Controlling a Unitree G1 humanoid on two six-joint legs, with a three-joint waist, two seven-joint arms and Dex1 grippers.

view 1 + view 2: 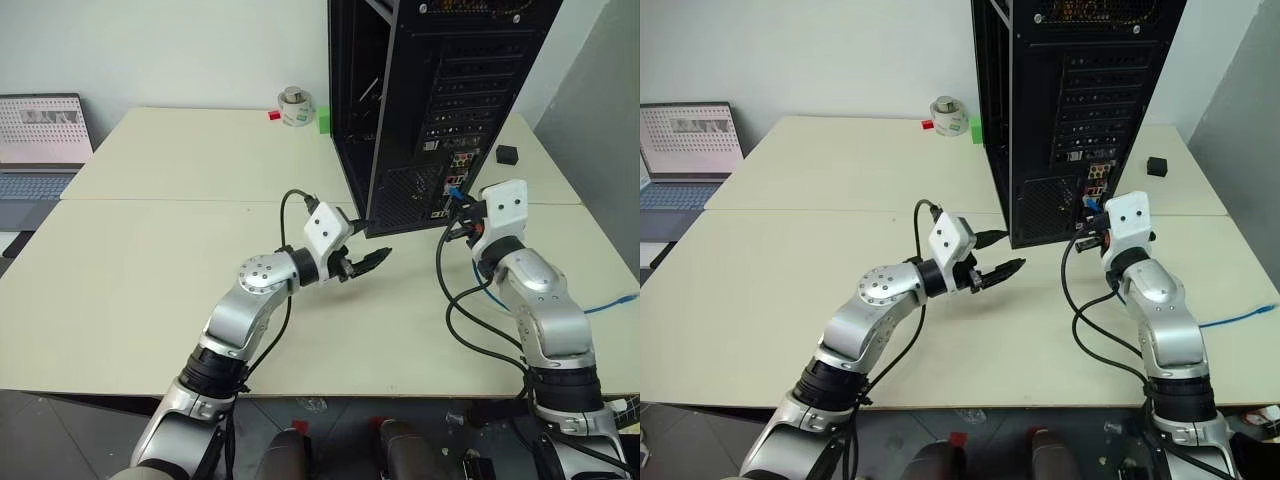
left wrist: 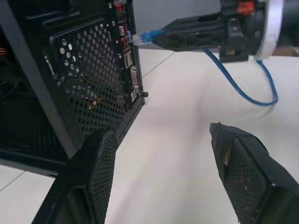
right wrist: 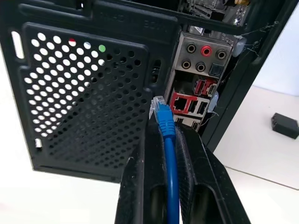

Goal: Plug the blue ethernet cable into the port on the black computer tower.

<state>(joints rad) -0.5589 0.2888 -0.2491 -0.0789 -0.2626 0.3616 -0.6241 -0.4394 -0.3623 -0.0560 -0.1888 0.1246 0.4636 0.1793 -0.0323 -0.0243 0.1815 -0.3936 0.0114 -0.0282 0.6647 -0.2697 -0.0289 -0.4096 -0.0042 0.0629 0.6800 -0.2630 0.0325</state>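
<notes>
While the two arms reach forward over the cream table, the nearest items are the grippers. Item one: left gripper, at about 6 o'clock of the tower's near corner, pointing level toward the tower base; its two black fingers stand well apart with nothing between them. Item two: right gripper, at about 2 o'clock from the left one, fingers pressed together on the blue ethernet cable, which runs up between them; the clear plug at its end sticks out past the fingertips and sits just in front of the tower's back panel, not yet in a socket. The rest of the cable trails back and loops over the table toward the right edge.

Item three: the black computer tower, upright at 12 o'clock, perforated panel and stacked slot covers facing the robot. The port, a dark socket in a red surround, lies just beyond the plug, at about 1 o'clock of it.

Item four: small black cube, at 3 o'clock of the tower. Item five: tape roll with a red and a green block, at 10 o'clock. Item six: laptop, far at 9 o'clock.
</notes>
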